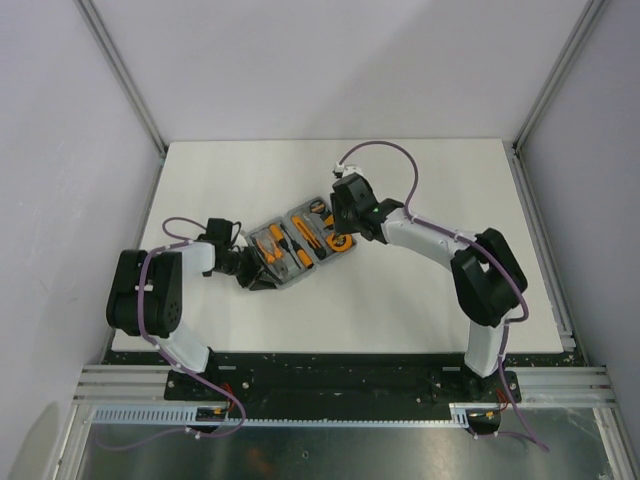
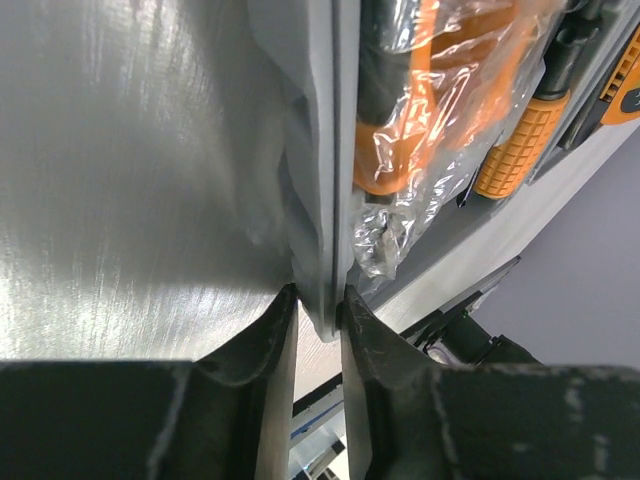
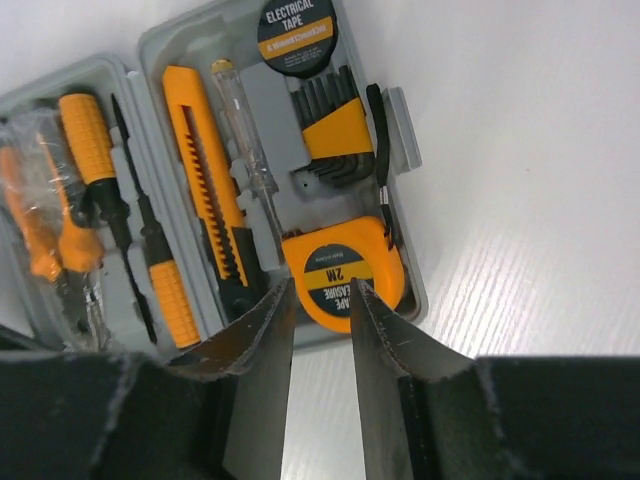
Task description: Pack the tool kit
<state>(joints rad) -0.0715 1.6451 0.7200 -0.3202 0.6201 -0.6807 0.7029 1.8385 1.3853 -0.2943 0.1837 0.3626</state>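
Top external view: case (image 1: 293, 243) lying open on white table (image 1: 450, 190), pinched at its near-left end by left gripper (image 1: 250, 272), right gripper (image 1: 342, 232) poised over its far-right end, just above tape measure (image 1: 341, 244).

Left wrist view: left gripper (image 2: 318, 305) clenched on the case's thin grey edge, fingers (image 2: 265, 370) pressed to it from both sides. Beyond the jaws and to their right, bagged pliers (image 2: 420, 80) and an orange screwdriver handle (image 2: 515, 150) seated in the moulded tray.

Right wrist view: right gripper parted, grasping nothing, tips straddling the label of the tape measure directly beneath, seated in its slot; contact with it impossible to tell. Just ahead of the jaws, hex keys (image 3: 335, 135) and tester screwdriver (image 3: 245, 130). Left of the jaws, utility knife (image 3: 205, 170). Farthest ahead, electrical tape roll (image 3: 295, 35). Further left, in the case's other half, two black-and-orange screwdrivers (image 3: 90, 140) beside the bagged pliers.
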